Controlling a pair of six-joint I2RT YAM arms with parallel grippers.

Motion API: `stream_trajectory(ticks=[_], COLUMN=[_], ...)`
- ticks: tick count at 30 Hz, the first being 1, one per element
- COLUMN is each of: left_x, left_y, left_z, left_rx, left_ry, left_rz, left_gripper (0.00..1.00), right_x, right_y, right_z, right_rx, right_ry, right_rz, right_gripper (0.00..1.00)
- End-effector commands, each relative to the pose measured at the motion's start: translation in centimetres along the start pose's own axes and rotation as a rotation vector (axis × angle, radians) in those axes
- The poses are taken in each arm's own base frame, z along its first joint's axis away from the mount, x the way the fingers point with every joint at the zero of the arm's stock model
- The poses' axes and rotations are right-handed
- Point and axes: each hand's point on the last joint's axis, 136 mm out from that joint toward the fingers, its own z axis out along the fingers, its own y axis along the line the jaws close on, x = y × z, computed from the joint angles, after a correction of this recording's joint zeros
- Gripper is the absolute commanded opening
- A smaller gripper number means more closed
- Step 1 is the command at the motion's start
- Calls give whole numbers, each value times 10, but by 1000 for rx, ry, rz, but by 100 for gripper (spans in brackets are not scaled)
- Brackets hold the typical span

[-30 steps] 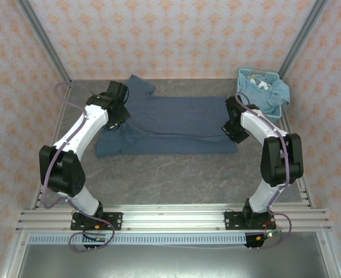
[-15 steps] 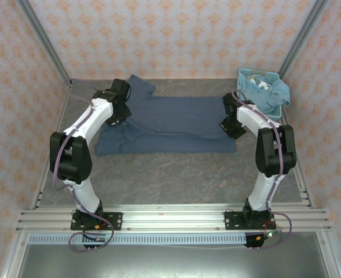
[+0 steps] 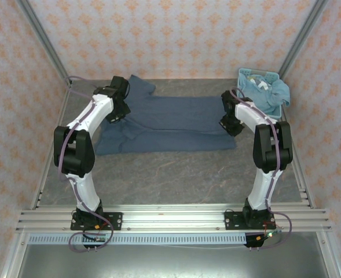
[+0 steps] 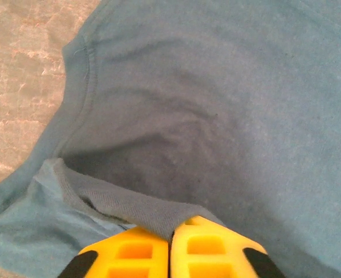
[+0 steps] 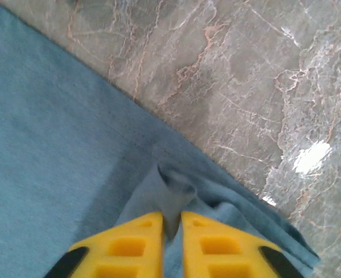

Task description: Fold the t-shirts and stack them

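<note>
Top external view: dark slate-blue t-shirt point(image 3: 176, 119) is lying spread out; left gripper point(image 4: 170, 248) and right gripper point(image 5: 171, 230) are each pinching its cloth between nearly closed jaws.

Left gripper point(image 4: 170, 230), right gripper point(image 5: 170, 219): fingers cut off by bottom edge (cloth pinch vanishes between them). Shirt point(image 3: 176, 119) corner hidden under left arm point(image 3: 95, 113). Basket point(image 3: 267, 73) contents: crumpled light-blue cloth, some white bits.
</note>
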Motion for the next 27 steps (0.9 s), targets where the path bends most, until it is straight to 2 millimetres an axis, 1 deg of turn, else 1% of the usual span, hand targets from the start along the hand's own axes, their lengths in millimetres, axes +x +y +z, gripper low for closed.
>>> stream_trajectory(ticks=[1,2,3,4,6,8,10,12,13,15,17,19,23,25,27], left_x=[-14,-19,-22,-23,-22,-8,16,44,56,75,87,92,94,95,95], left_y=[-1,0,3,7,23,45,71,96,103,114,121,125,130,132,137], left_z=[3,-2,-7,-12,-26,-32,-31,-23,-18,-8,4,14,35,46,56], left_rx=[-6,-10,-10,-3,8,1,-25,-26,-14,28,48,67,69,54,26], left_ry=[-4,-12,-15,-13,-5,33,96,177,208,254,293,312,309,311,306], left_rz=[23,27,25,13,-28,-68,-119,-199,-239,-324,-384,-427,-467,-466,-455], left_gripper=[57,67,71,72,73,73,72,70,70,70,71,71,70,68,64], right_x=[-17,-19,-21,-21,-19,-13,-4,11,17,31,39,44,45,44,44], right_y=[4,4,3,1,-7,-18,-31,-43,-48,-55,-59,-55,-56,-58,-60], right_z=[-12,-18,-24,-29,-40,-47,-50,-48,-45,-38,-30,-24,-9,-1,5], right_rx=[-9,-15,-23,-28,-40,-45,-50,-65,-71,-109,-155,-218,-220,-209,-196], right_ry=[-55,-64,-73,-75,-74,-69,-57,-24,-9,19,50,72,110,120,130], right_rz=[-34,-44,-48,-50,-54,-64,-69,-84,-92,-105,-93,-89,-81,-73,-59], right_gripper=[37,43,49,53,59,61,62,63,64,67,68,68,68,68,65])
